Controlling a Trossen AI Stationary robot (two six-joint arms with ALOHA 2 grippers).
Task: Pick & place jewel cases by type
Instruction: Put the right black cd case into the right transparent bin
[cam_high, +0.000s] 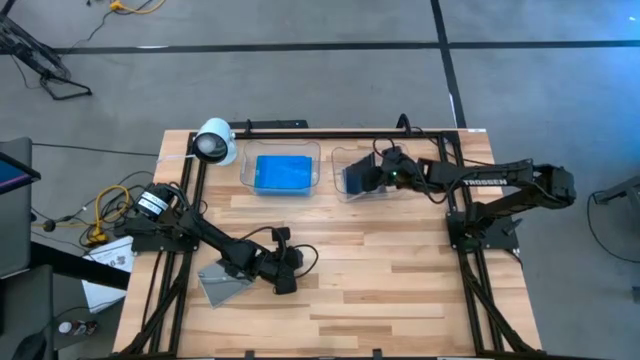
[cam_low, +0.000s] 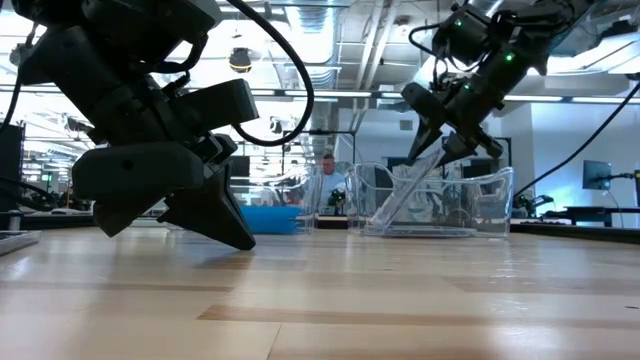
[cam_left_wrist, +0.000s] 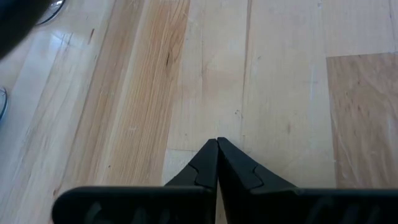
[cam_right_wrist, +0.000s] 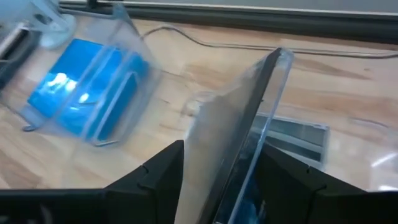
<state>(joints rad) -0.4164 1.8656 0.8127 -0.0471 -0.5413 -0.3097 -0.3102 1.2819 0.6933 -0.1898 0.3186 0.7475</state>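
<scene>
My right gripper (cam_high: 360, 178) is over the right clear tray (cam_high: 340, 158) at the far edge and is closing on a clear/grey jewel case (cam_right_wrist: 249, 106). Another clear case (cam_right_wrist: 298, 132) lies flat in that tray. The left clear tray (cam_high: 312, 150) holds bright blue cases (cam_high: 283, 172), which lie flat on its floor. My left gripper (cam_left_wrist: 217, 144) is shut and sits low over bare wood near the table's middle. A grey case (cam_high: 222, 283) lies flat on the table beside the left arm. My right gripper is closing on the clear/grey case between its two fingers (cam_right_wrist: 163, 167), on its two flat faces (cam_right_wrist: 214, 155). The fingers slant down from above. The case stands on edge and tilted (cam_low: 405, 195), with its lower end down inside the right tray.
A white cylindrical camera (cam_high: 215, 142) stands at the far left corner, beside the left tray. Dark frame rails run along the table's left, right and far edges. Bare wood lies open across the middle and near part. A person (cam_low: 325, 180) shows beyond the table.
</scene>
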